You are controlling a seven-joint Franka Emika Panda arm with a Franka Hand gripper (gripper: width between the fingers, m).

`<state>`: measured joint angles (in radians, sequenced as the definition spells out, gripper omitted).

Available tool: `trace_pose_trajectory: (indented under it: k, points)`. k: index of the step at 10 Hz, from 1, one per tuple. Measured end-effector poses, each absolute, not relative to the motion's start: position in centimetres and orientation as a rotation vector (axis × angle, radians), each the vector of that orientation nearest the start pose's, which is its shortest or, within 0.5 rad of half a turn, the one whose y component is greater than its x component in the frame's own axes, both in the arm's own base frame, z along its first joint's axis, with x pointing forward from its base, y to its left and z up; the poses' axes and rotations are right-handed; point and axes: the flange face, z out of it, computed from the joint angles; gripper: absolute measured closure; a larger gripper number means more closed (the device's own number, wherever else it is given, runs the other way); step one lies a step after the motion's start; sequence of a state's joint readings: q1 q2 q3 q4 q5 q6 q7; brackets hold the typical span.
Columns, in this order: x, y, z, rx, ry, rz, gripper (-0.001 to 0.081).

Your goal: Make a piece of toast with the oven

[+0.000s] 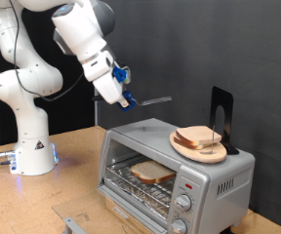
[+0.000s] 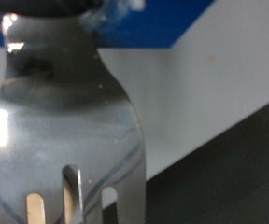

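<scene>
A metal spatula (image 1: 152, 99) is gripped by the gripper (image 1: 124, 97), held above the oven (image 1: 176, 172); the piece of toast (image 1: 152, 173) is seen on the rack inside the oven; more slices (image 1: 199, 138) are stacked on a wooden plate (image 1: 201, 149) atop the oven.

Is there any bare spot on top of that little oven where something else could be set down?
Yes: the oven top is bare toward the exterior view's left, beneath the gripper and its spatula. The right side is crowded by the wooden plate of bread slices and a black stand.
</scene>
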<state>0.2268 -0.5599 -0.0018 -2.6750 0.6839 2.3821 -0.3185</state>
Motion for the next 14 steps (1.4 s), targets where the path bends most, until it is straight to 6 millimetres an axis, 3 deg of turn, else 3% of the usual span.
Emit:
trace_pose_trajectory:
  k: [3, 8, 9, 10, 14]
  points:
    - [37.4, 12.2, 42.2, -2.644, -0.103, -0.374, 0.0334]
    - [38.5, 13.2, 38.9, -2.685, -0.051, -0.387, 0.0334]
    - [38.6, 13.5, 38.9, -2.670, -0.055, -0.401, 0.0236]
    - [38.6, 13.8, 39.2, -2.651, -0.065, -0.415, 0.0070]
    - [39.0, 14.2, 41.5, -2.615, -0.084, -0.447, 0.0001]
